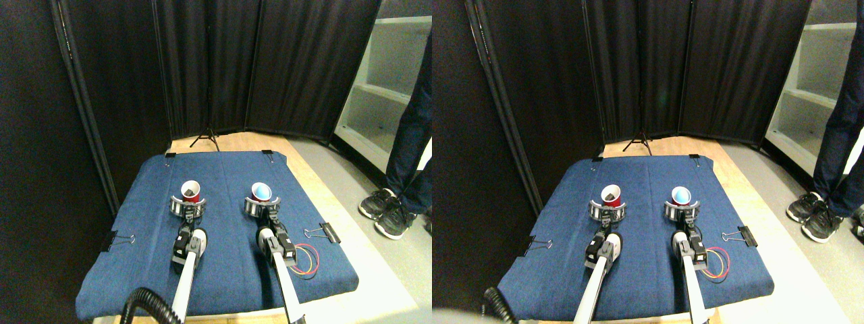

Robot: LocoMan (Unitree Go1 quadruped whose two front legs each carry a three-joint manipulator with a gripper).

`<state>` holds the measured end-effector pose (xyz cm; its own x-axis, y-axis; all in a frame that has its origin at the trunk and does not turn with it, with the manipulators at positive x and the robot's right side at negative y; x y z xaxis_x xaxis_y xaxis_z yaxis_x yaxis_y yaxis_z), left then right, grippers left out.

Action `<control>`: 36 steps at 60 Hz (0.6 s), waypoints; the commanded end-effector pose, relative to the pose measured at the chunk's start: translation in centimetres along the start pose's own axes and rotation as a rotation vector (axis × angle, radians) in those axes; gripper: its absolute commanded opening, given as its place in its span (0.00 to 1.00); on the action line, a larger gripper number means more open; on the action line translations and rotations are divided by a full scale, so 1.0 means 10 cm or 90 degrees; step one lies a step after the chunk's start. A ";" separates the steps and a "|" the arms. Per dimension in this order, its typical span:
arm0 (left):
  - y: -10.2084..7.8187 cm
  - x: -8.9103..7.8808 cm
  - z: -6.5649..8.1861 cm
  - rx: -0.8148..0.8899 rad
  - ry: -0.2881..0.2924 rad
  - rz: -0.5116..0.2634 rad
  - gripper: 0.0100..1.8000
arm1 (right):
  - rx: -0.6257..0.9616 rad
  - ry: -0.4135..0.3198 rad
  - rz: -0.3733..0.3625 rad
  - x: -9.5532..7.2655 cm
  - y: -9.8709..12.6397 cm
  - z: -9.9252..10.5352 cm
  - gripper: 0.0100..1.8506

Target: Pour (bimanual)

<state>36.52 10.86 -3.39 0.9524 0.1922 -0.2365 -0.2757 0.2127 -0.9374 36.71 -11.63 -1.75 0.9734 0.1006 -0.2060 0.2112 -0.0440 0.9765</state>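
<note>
Left pincer [187, 207] holds the red cup [191, 191]; right pincer [261, 206] holds another red cup [261, 192], both over blue cloth [223, 263].

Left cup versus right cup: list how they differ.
One red cup sits at the left gripper, the other at the right gripper. The left cup is white inside; the right cup is blue inside. Both look alike in size, on the blue cloth.
</note>
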 end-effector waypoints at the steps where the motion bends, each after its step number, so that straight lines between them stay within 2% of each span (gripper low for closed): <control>1: 0.04 0.05 0.00 0.009 -0.005 0.008 0.66 | -0.001 0.001 0.023 0.05 0.02 -0.01 0.63; 12: 0.07 0.11 0.01 0.004 0.001 0.016 0.68 | 0.003 0.007 0.026 0.08 0.00 0.00 0.64; 15: 0.07 0.13 0.01 0.000 0.016 0.020 0.69 | 0.009 0.009 0.025 0.09 -0.01 0.01 0.64; 21: 0.08 0.17 0.01 -0.001 0.021 0.027 0.70 | 0.013 0.007 0.028 0.10 -0.02 0.01 0.65; 36: 0.07 0.20 0.02 -0.002 0.028 0.035 0.61 | 0.009 0.001 0.026 0.10 -0.02 0.03 0.63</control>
<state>38.22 11.45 -4.00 0.9499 0.1424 -0.2782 -0.3005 0.1720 -0.9381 37.34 -11.76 -2.40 0.9749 0.1080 -0.1946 0.2020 -0.0621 0.9774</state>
